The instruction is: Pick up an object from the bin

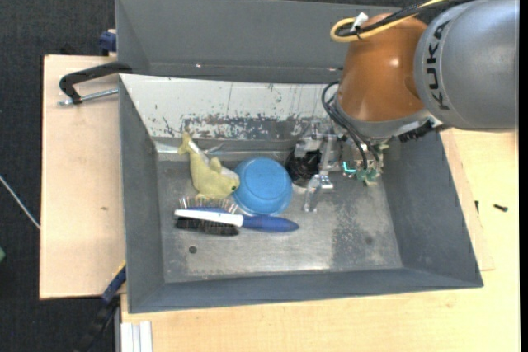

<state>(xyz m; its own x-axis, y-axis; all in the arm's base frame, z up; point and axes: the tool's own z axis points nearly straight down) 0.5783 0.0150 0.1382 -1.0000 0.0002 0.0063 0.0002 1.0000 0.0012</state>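
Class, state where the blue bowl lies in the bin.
The blue bowl sits mid-floor in the camera view, against the yellow toy on its left, the tool just right, the brush below.

I read the bin floor (pixel 371 237) as bare across its right half and along the front wall. The left-centre is blocked: a yellow soft toy (pixel 208 175) touches a blue bowl (pixel 264 184), with a black-and-white brush (pixel 208 219) and a blue stick (pixel 271 223) just in front. A small black thing (pixel 302 163) sits near the back wall.
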